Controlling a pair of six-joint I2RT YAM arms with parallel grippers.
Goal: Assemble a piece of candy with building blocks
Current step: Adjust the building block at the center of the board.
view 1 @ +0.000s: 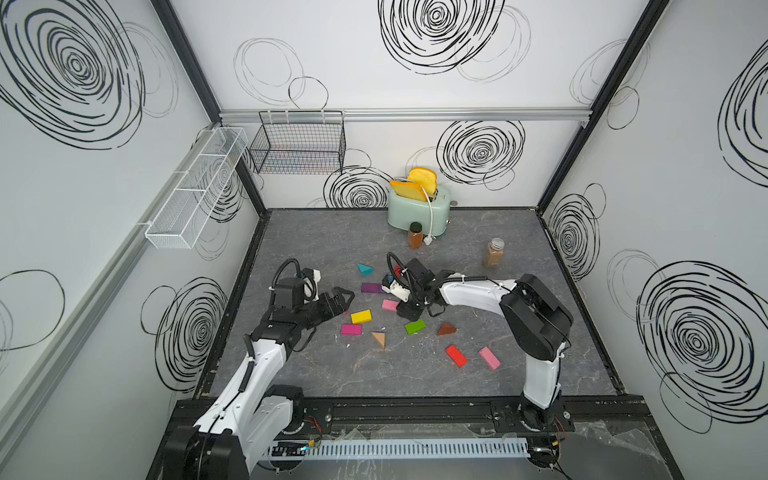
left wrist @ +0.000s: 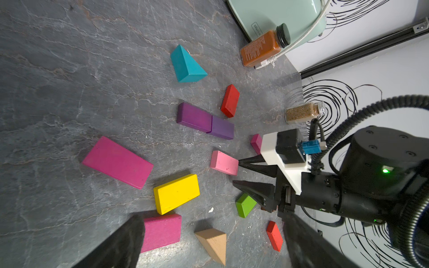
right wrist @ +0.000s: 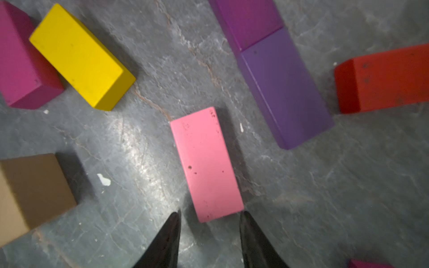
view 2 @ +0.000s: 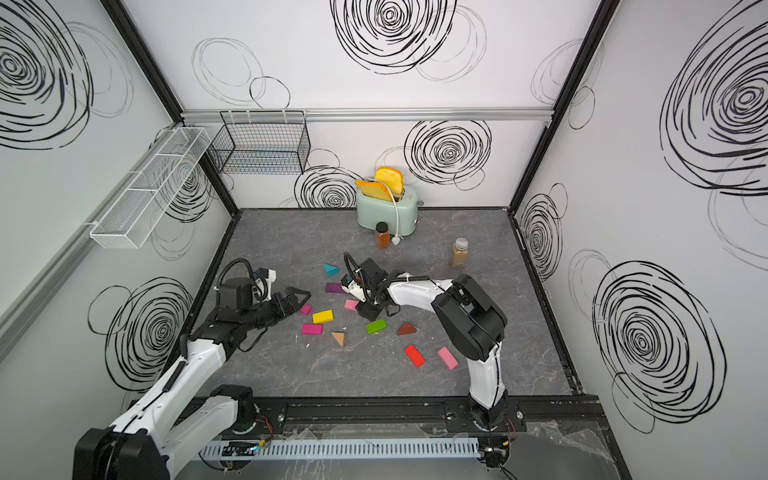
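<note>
Building blocks (view 1: 361, 316) lie scattered mid-way on the table (view 1: 332, 382), its near edge unobstructed; right gripper (right wrist: 210, 212) parted, flanking one end of the pink brick (right wrist: 206, 162), contact uncertain; left gripper (view 1: 345, 302) spread wide, holding nothing; orange jar (left wrist: 262, 46) label print too small to read.

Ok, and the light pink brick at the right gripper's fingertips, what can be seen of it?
The light pink brick is a flat rectangular block, matte painted, wood by the look, its top face speckled with small dark chips. It lies flat on the grey table, apart from the other blocks; the violet brick lies nearest, with a gap between them. The right gripper stands open astride one short end; whether a fingertip touches the brick cannot be told.
</note>
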